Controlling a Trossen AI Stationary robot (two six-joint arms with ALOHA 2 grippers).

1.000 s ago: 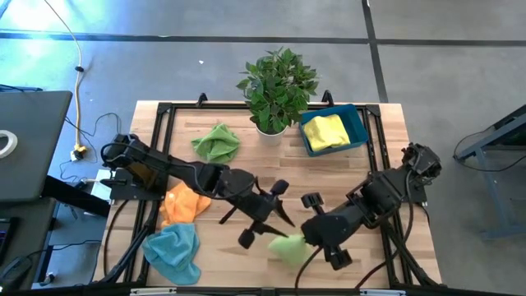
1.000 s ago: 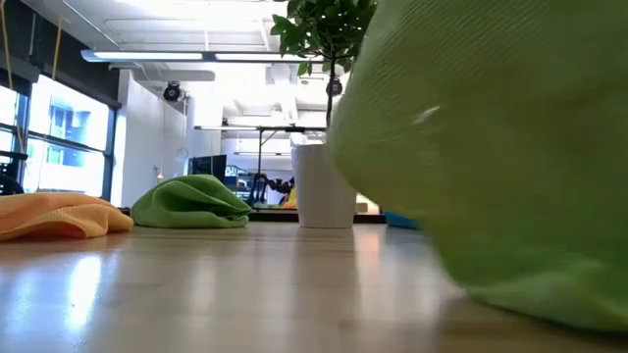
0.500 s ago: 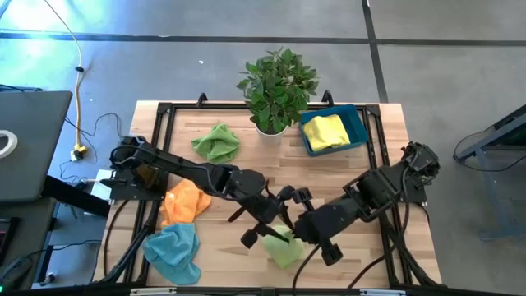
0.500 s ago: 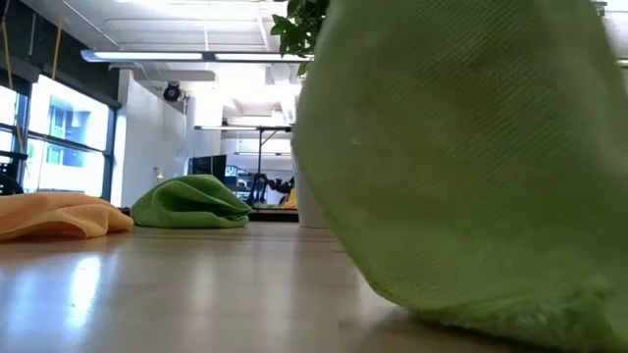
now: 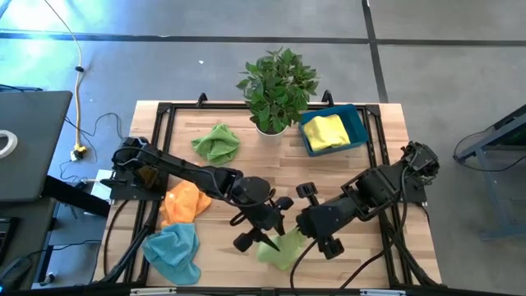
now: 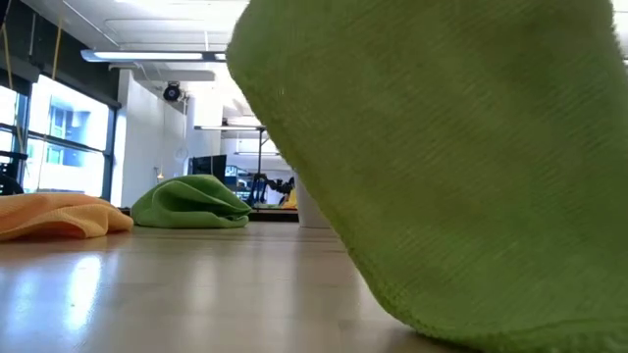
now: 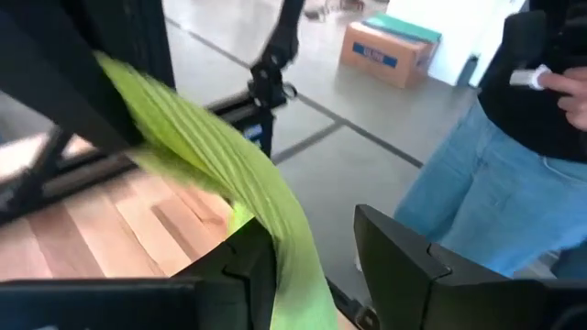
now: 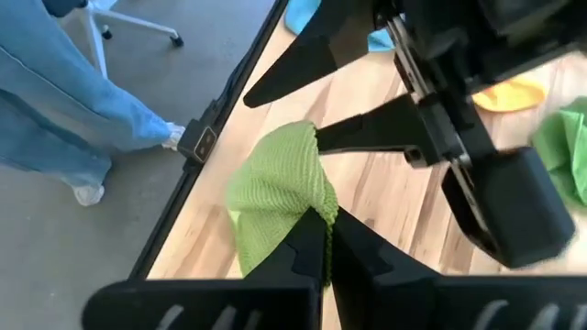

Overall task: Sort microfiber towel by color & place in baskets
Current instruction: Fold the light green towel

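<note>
No text can be read. A blue label is seen on a cardboard box on the floor beyond the table, but its printing is too blurred to make out.

In the low view a lime-green microfiber towel hangs so near the camera that it fills most of the picture, running off the top, right and bottom edges; it hides both arms, the shallow dark teal-blue plastic basket and all but a sliver of the white plant pot; in the left wrist view the same towel is streaked with blur, its upper end lost behind a dark arm; a person in a black top and blue jeans is cut off by the top, right and bottom edges; the printing on a brown cardboard box is too small to read.
</note>
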